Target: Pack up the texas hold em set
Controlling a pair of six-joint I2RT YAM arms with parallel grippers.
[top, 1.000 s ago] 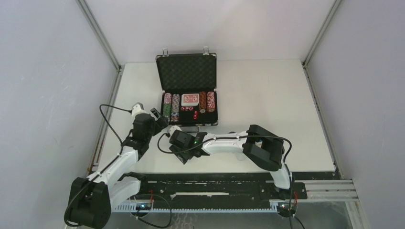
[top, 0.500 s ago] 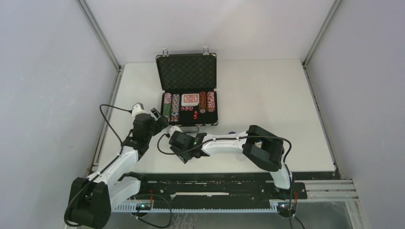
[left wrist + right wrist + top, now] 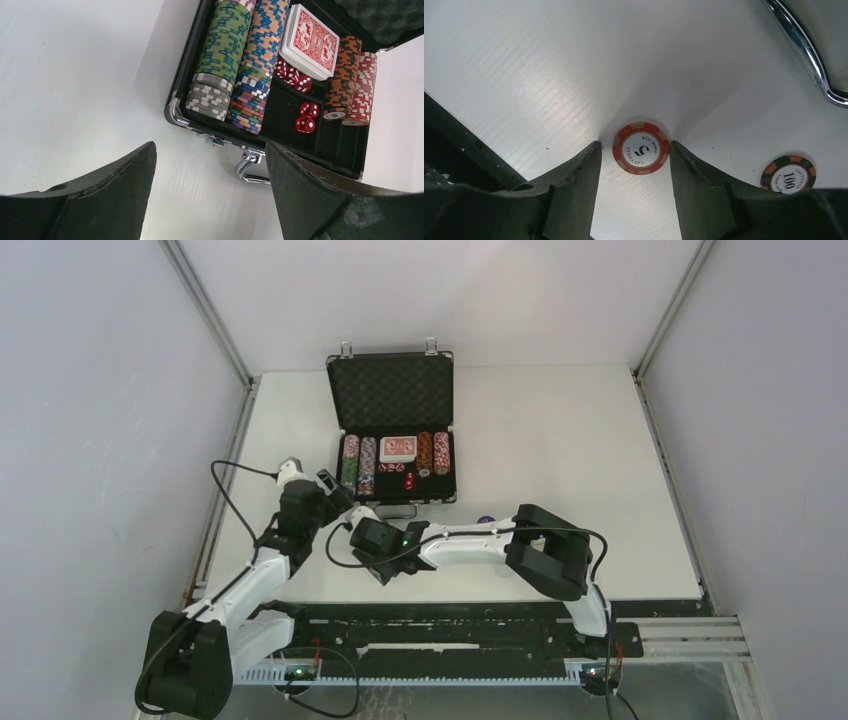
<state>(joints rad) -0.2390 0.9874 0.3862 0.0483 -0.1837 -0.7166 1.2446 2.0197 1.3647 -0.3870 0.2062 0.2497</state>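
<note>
Evenly lit white table [image 3: 560, 440] surrounded open black case [image 3: 390, 390]; pale walls [image 3: 450, 290] behind case. Before case, left gripper [image 3: 210, 150] spread, empty; right gripper [image 3: 635, 145] gaped astride red chip [image 3: 641, 148].

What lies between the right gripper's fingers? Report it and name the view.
A red chip marked 5 lies flat on the white table, between the open fingers of the right gripper. The right wrist view shows it.

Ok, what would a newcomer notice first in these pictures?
The open black case at the table's far side, packed with striped chip rows, a red deck and red dice. Then the right hand, fingers either side of a red 5 chip flat on the table, a 100 chip nearby.
</note>
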